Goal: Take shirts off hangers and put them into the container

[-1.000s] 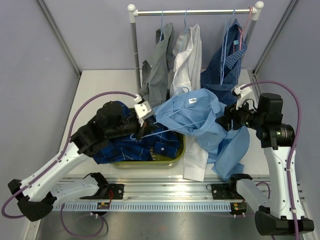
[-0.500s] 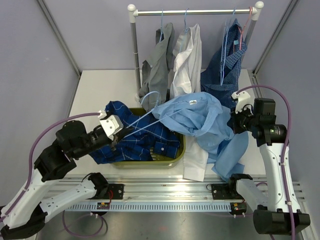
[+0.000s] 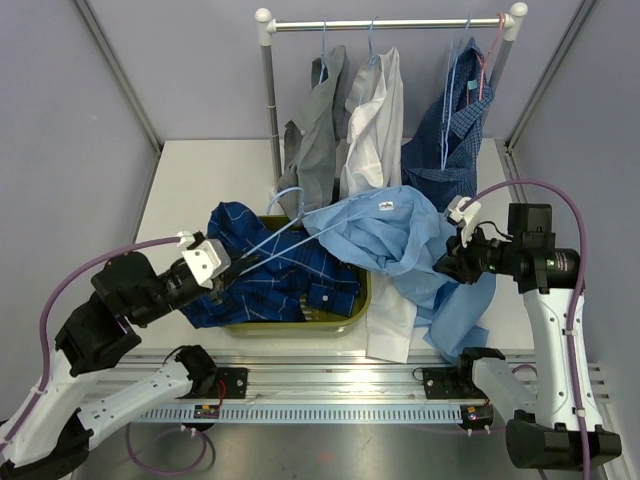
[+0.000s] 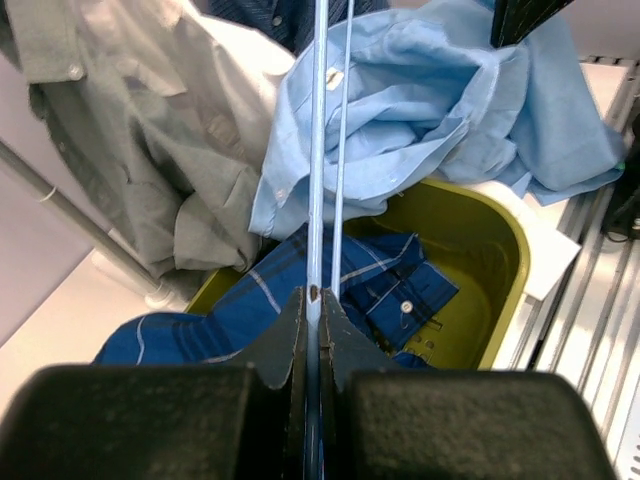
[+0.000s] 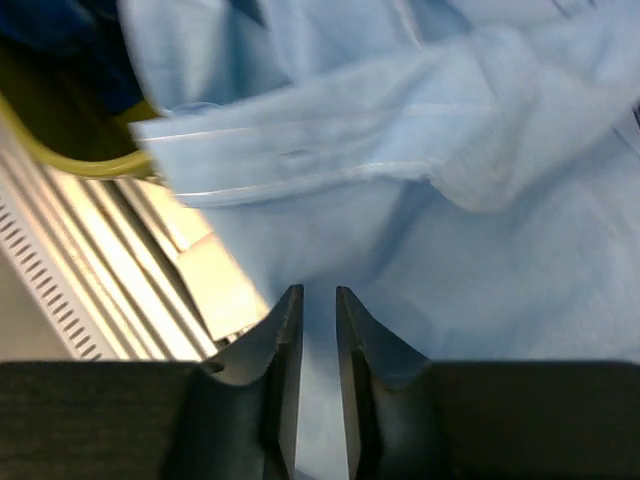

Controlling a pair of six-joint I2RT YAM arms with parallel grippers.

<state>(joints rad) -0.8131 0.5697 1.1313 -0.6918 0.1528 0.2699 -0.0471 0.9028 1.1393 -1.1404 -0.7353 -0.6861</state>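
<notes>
Clamping hanger [image 4: 318, 150] wire, left tool [image 4: 312, 296] closed on it; wire thin, springy, slick. Dark blue check shirt [image 3: 270, 285] in container [image 3: 362, 300]. Light blue shirt [image 3: 385, 235] limp, light, draped over container rim onto bench [image 3: 200, 180]. Right tool [image 5: 318, 300] jaws nearly together over its cloth, grip unclear. Bench smooth; room tight under rail [image 3: 390, 23]

Light blue shirt [image 3: 400, 235] of creased matt cloth, glossy plastic container [image 4: 485, 255], smooth wire-like hanger [image 4: 318, 150], shiny metal rail [image 3: 390, 24].

Container [image 3: 310, 324] mostly hidden under dark check shirt [image 3: 280, 280], hanger [image 4: 318, 150] far end lost inside light blue shirt [image 3: 400, 235]
</notes>
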